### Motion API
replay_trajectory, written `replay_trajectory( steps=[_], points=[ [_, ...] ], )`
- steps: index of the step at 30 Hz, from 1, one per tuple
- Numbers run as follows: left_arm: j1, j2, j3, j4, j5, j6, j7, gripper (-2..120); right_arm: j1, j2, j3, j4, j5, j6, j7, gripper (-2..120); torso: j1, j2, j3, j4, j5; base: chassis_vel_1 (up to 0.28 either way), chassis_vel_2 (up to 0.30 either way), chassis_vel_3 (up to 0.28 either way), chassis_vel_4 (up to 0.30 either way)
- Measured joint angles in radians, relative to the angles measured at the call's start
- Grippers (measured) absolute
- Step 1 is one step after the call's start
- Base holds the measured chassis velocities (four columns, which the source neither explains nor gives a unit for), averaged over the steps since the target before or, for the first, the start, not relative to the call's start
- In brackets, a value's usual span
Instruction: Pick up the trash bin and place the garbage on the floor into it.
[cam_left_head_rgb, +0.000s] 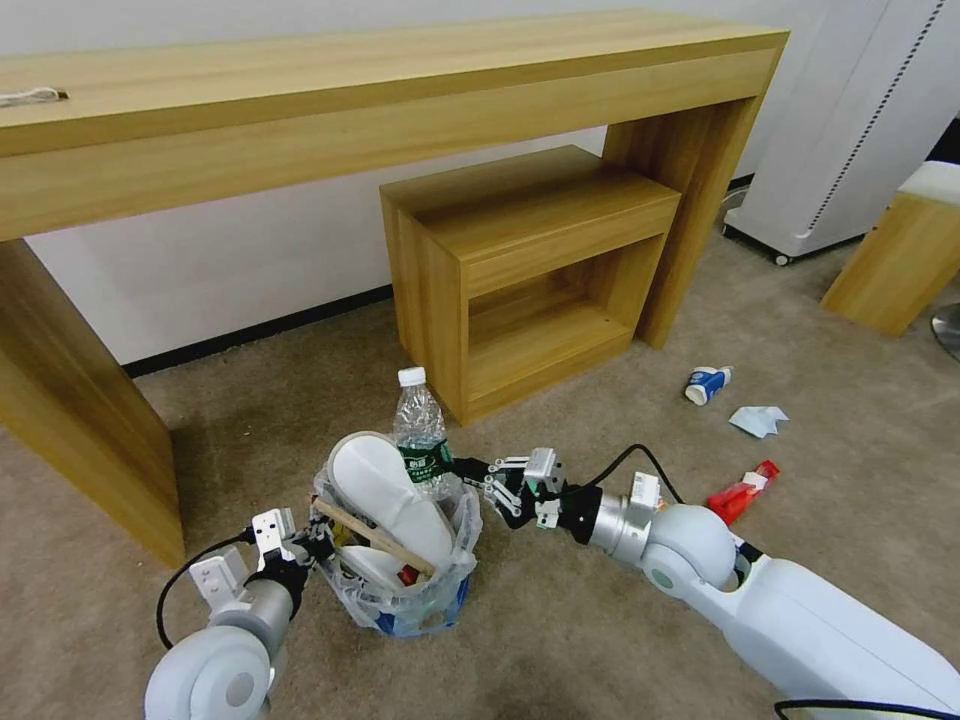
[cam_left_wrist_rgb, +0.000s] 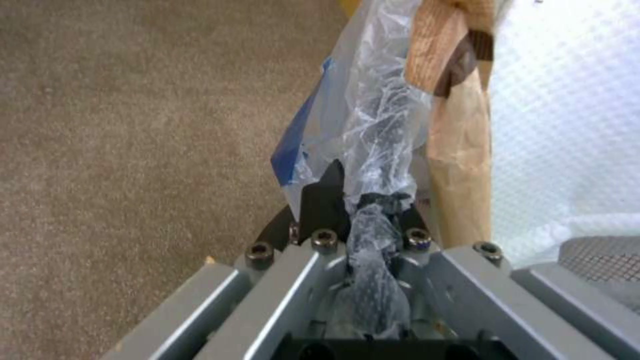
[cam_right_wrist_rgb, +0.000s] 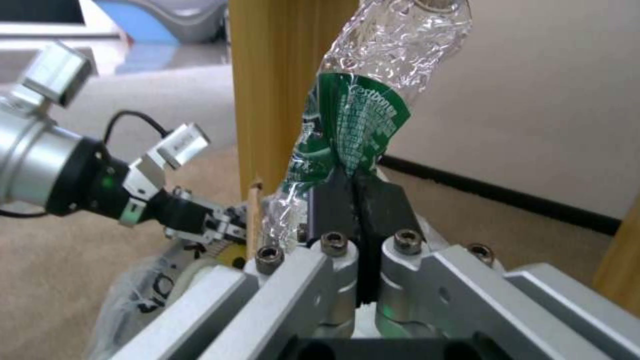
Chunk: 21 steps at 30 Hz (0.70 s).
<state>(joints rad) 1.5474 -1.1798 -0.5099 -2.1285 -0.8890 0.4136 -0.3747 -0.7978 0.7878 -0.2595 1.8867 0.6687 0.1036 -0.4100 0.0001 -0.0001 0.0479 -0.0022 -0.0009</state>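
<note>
The trash bin (cam_left_head_rgb: 415, 600), lined with a crinkly clear bag and blue low down, stands on the beige floor (cam_left_head_rgb: 560, 640) in front of me. A white slipper (cam_left_head_rgb: 380, 490) and a wooden stick (cam_left_head_rgb: 372, 536) poke out of it. My left gripper (cam_left_head_rgb: 312, 540) is shut on the bin's bag rim (cam_left_wrist_rgb: 380, 125); its own view shows the pinch at the left gripper (cam_left_wrist_rgb: 375, 202). My right gripper (cam_left_head_rgb: 468, 472) is shut on a clear bottle (cam_left_head_rgb: 420, 425) with a green label, held upright over the bin's far rim. Up close the right gripper (cam_right_wrist_rgb: 355, 187) pinches the bottle (cam_right_wrist_rgb: 363, 115) at its label.
On the carpet to the right lie a blue-white cup (cam_left_head_rgb: 707, 383), a tissue (cam_left_head_rgb: 758, 420) and a red wrapper (cam_left_head_rgb: 742, 492). A long wooden desk (cam_left_head_rgb: 300, 110) spans the back, its leg (cam_left_head_rgb: 70, 420) close on the left. A small wooden cabinet (cam_left_head_rgb: 530, 270) stands beyond the bin.
</note>
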Motion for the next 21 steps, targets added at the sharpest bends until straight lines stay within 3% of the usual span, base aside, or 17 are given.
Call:
replay_trajectory(
  steps=[10, 21],
  points=[
    [-0.005, -0.007, 0.002, 0.003, 0.005, 0.002, 0.0, 1, 0.16, -0.025, -0.142, 0.039, 0.007, -0.132, 0.103, 0, 0.0, 0.0, 0.0, 0.0, 0.0, 0.0, 0.0, 0.0, 0.0],
    [-0.005, -0.015, -0.007, -0.006, 0.006, 0.002, 0.0, 1, 0.234, -0.019, -0.265, 0.051, 0.029, -0.18, 0.135, 0, 0.0, 0.0, 0.0, 0.0, 0.0, 0.0, 0.0, 0.0, 0.0]
  ],
)
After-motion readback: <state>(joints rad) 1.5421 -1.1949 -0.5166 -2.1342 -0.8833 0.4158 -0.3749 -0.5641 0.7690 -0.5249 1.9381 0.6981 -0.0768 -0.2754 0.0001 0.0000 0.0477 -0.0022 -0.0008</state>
